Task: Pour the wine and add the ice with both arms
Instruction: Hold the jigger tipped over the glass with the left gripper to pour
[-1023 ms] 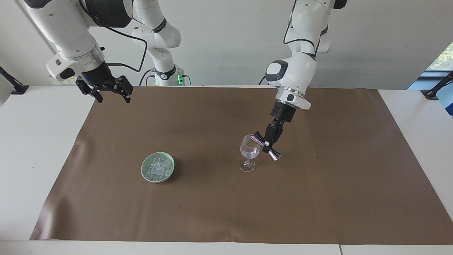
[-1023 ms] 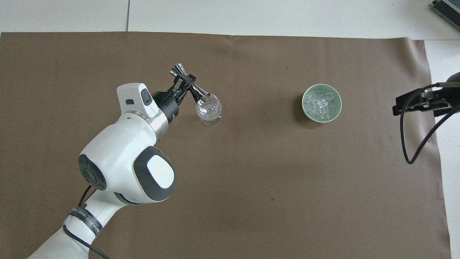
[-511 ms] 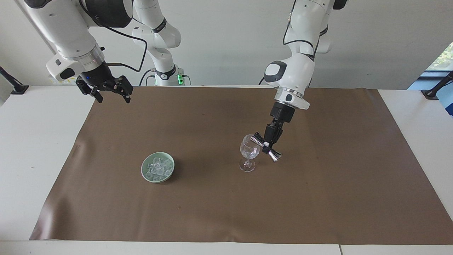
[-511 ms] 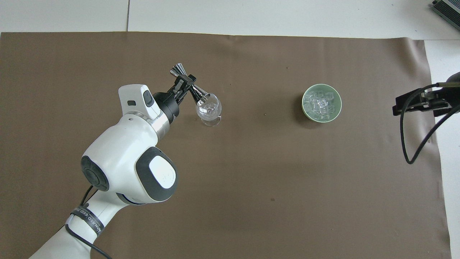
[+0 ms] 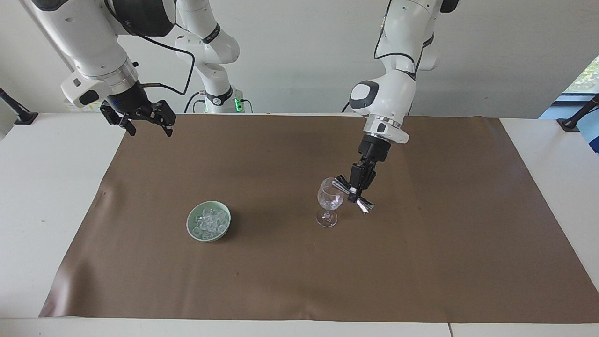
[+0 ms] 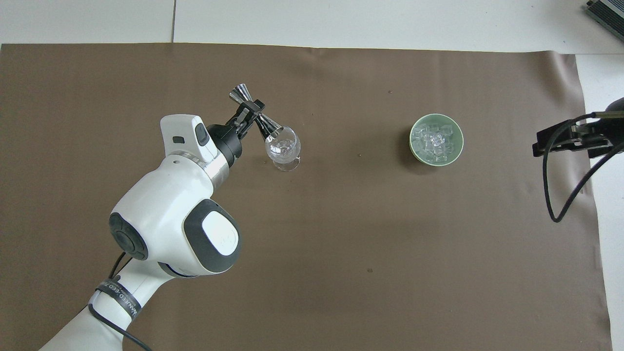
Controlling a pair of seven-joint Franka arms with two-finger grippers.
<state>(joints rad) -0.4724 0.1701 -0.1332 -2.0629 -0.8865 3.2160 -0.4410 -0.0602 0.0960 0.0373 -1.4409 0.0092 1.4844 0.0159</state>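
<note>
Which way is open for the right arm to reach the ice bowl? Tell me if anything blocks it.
Probably yes: the right gripper hangs open with nothing in it, and only bare brown mat lies between it and the green bowl of ice.

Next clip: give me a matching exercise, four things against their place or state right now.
Things:
1. left hand
2. right hand
3. ice
4. wine glass

States:
A. heaped in the green bowl
B. open, waiting above the mat's edge
C. shut on a tilted metal jigger
D. upright on the brown mat

Pairs: 1-C, 2-B, 3-A, 4-D
</note>
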